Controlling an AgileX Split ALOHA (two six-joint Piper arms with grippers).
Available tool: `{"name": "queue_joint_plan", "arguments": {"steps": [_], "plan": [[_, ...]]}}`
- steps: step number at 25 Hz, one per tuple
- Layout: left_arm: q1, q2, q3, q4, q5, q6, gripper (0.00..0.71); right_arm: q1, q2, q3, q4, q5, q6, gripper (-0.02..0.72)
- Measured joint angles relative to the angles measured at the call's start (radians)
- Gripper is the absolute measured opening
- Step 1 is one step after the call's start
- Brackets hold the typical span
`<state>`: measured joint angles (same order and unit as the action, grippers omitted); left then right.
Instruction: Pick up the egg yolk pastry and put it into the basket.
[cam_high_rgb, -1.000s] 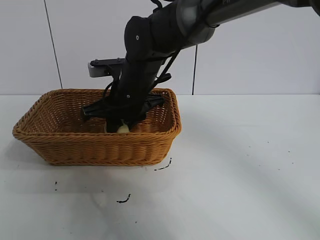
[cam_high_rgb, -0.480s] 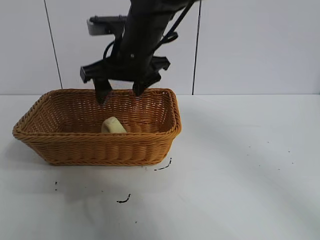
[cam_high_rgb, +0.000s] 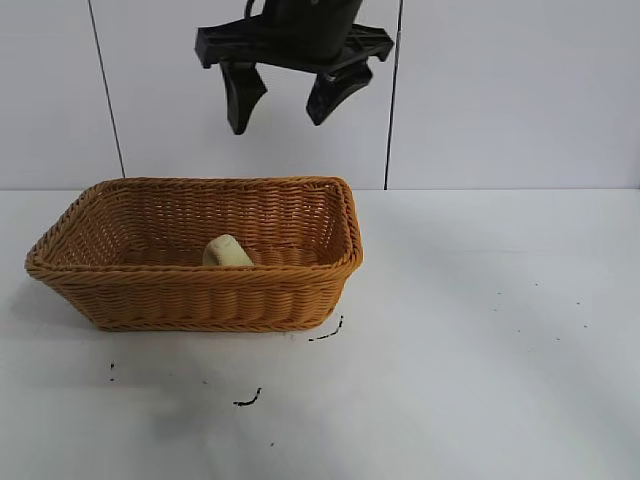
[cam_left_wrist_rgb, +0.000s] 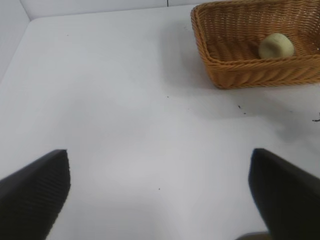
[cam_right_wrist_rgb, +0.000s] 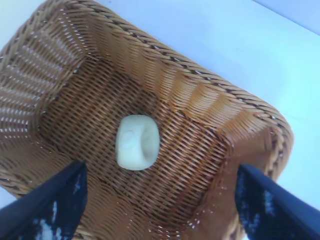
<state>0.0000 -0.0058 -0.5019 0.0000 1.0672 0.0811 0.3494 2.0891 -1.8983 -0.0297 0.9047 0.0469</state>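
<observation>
Right gripper (cam_high_rgb: 283, 100), shown high above the basket (cam_high_rgb: 200, 295) against the white wall (cam_high_rgb: 500, 90), is seen with its two black fingers (cam_high_rgb: 240, 95) spread wide and nothing held between them. The egg yolk pastry (cam_high_rgb: 227, 251) is located inside the basket, resting on the woven floor near the middle and partly hidden by the front wall in the exterior view. From the right wrist view the pastry (cam_right_wrist_rgb: 137, 142) is seen directly below, lying free on the basket floor (cam_right_wrist_rgb: 185, 165) and well apart from the fingertips (cam_right_wrist_rgb: 55, 207) at either side. Left gripper (cam_left_wrist_rgb: 160, 200) is shown over bare white table (cam_left_wrist_rgb: 125, 100), well apart from the basket (cam_left_wrist_rgb: 240, 75); its fingers (cam_left_wrist_rgb: 37, 190) are likewise spread and empty. Small dark marks (cam_high_rgb: 247, 400) are visible on the table surface in front of the basket.
</observation>
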Motion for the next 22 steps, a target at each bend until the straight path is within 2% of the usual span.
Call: {"name": "queue_joint_plan", "arguments": {"steps": [6, 10, 14, 19, 22], "plan": [[0.0, 0.0, 0.0, 0.0, 0.0, 0.0, 0.697, -0.19, 0.0, 0.0, -0.005, 0.068, 0.0, 0.584], [0.0, 0.0, 0.0, 0.0, 0.0, 0.0, 0.697, -0.254, 0.0, 0.0, -0.007, 0.109, 0.0, 0.584], [0.0, 0.0, 0.0, 0.0, 0.0, 0.0, 0.697, -0.276, 0.0, 0.0, -0.007, 0.159, 0.0, 0.584], [0.0, 0.0, 0.0, 0.0, 0.0, 0.0, 0.697, -0.277, 0.0, 0.0, -0.011, 0.287, -0.013, 0.584], [0.0, 0.0, 0.0, 0.0, 0.0, 0.0, 0.697, -0.277, -0.002, 0.0, -0.012, 0.306, -0.023, 0.584]]}}
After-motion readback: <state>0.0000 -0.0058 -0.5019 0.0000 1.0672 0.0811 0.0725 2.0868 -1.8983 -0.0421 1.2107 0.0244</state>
